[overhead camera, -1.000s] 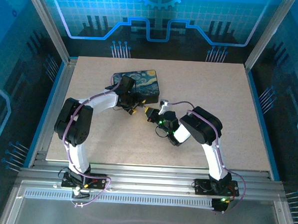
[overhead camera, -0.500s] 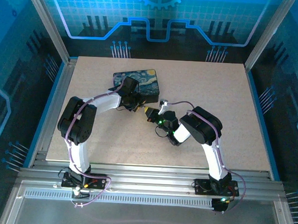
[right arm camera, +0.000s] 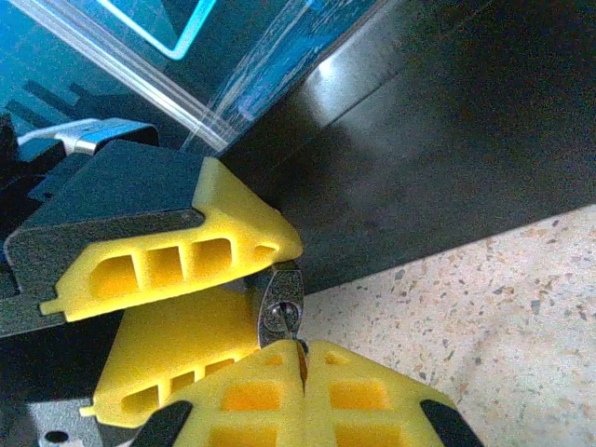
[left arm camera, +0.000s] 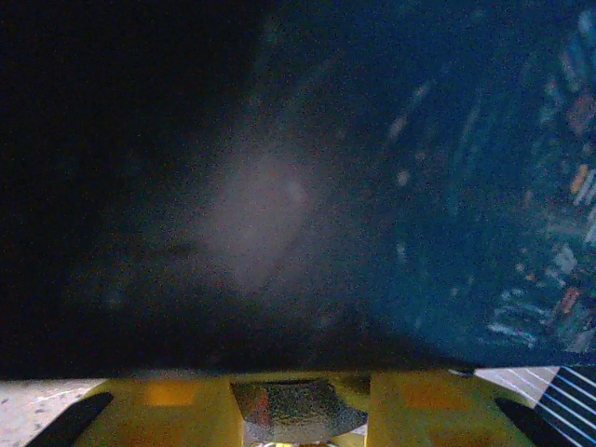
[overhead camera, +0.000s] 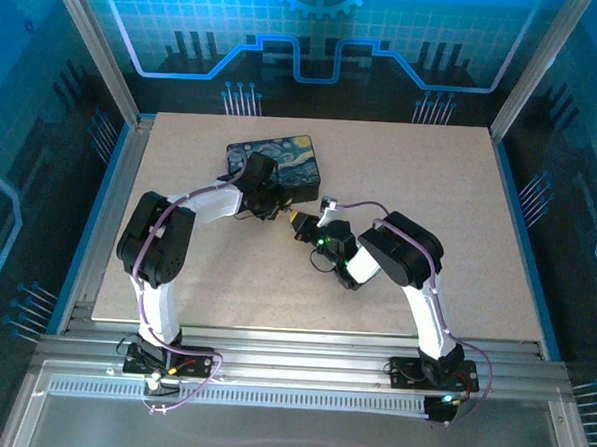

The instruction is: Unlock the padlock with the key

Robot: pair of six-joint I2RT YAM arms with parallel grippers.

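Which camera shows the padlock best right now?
Right wrist: the padlock is close and sharp. Left wrist catches its dark body, blurred, at the bottom edge. Top external: too small to tell.

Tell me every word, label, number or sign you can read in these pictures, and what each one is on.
There are no words, numbers or brand names that can be read.
Box: a swirling night-sky painting print, no lettering.
Back wall: a gear shape and circuit-like lines, no letters.
Padlock: any stamp on it is too small to read.
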